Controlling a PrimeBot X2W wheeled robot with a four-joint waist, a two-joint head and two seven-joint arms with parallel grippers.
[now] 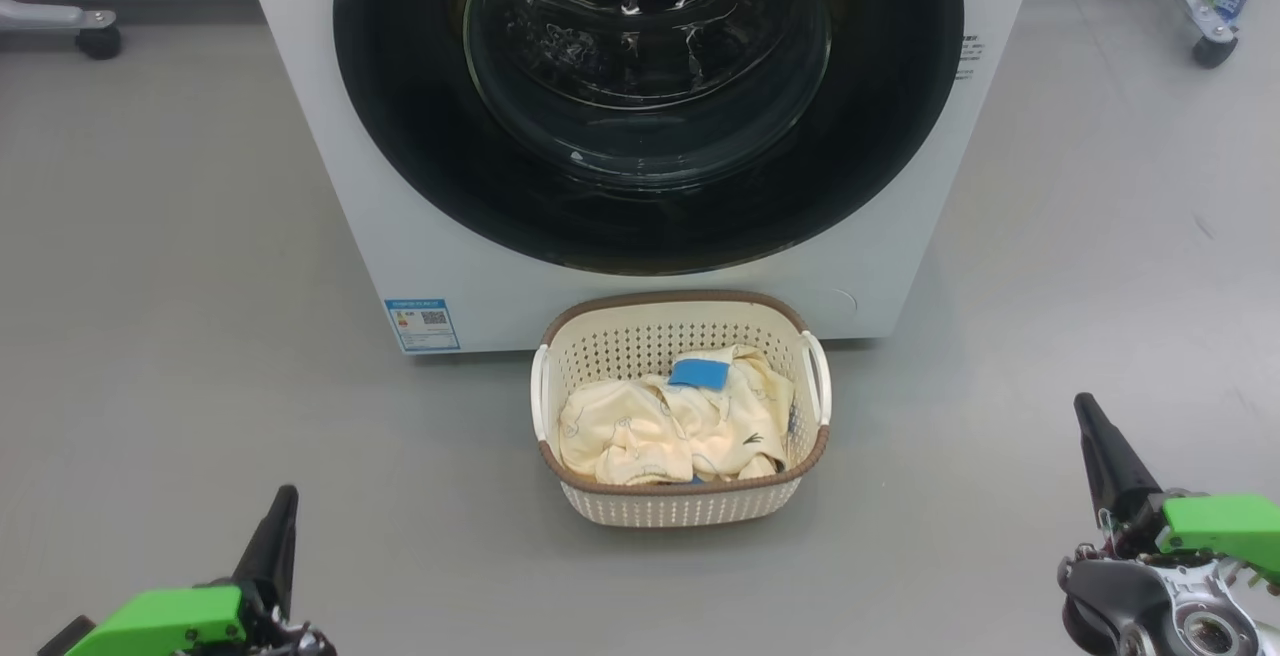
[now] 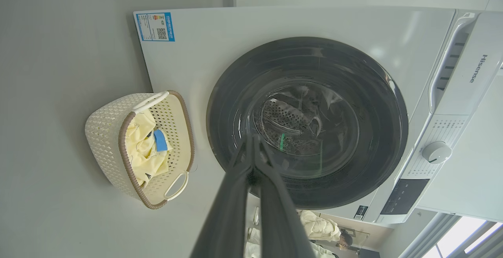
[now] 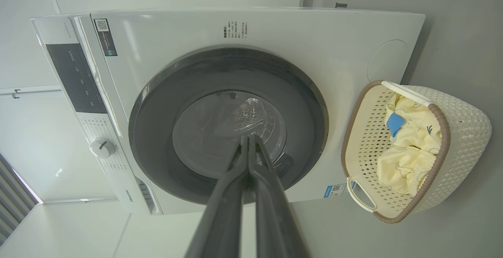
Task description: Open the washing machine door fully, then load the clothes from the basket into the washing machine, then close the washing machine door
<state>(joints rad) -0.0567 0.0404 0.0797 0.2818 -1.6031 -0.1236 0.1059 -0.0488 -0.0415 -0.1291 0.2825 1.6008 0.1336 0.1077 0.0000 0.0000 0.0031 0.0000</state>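
Basket (image 1: 684,511) one, clothes (image 1: 650,426) inside; door (image 1: 648,86) one, shut; left end effector (image 1: 283,511), right end effector (image 1: 1092,421) clenched.

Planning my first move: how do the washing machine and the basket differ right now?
The washing machine is closed, its door flat against its front; the basket is open-topped. The basket holds cream clothes; through the washing machine's door, perforated steel drum shows. The washing machine is far bigger than the basket. Both are pale and stand on the grey floor.
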